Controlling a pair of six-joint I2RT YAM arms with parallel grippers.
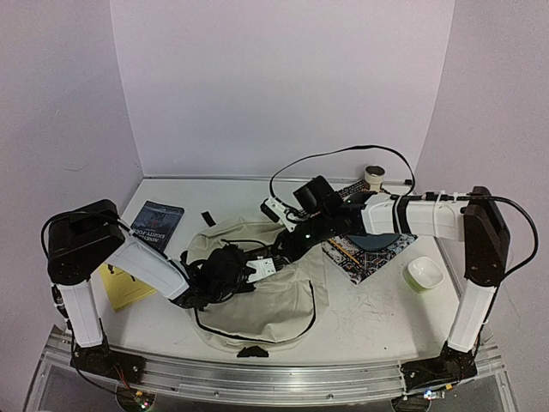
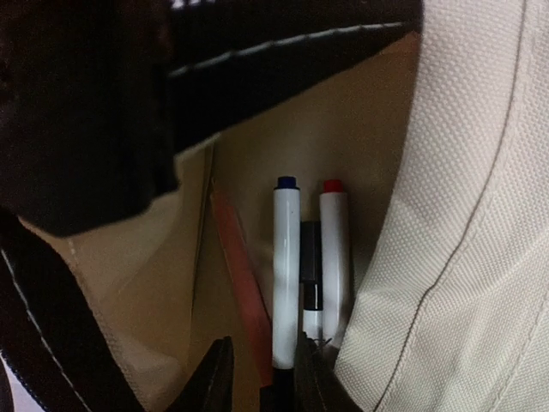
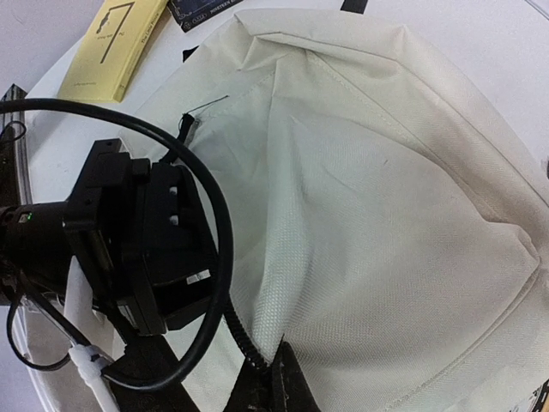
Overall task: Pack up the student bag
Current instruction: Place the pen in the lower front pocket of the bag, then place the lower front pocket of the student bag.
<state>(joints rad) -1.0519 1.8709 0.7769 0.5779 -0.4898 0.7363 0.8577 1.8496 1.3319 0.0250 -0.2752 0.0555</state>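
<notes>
Left hand (image 2: pixel 262 384) fingertips black at bottom of my wrist view, narrowly parted, gap wider than blue pen (image 2: pixel 286 275) whose end sits between them; I see no clamp. Red pen (image 2: pixel 334 257) alongside; both slim white cylinders, caps away from fingers, inside tan-lined pocket of bag (image 1: pixel 287 300). Bag: soft cream woven fabric, black zipper lines, slumped mid-desk (image 1: pixel 377 322). Right hand (image 3: pixel 281 388) closed tight, pinching bag edge, cloth creasing toward it. Flat yellow booklet (image 1: pixel 120 287) left of bag.
</notes>
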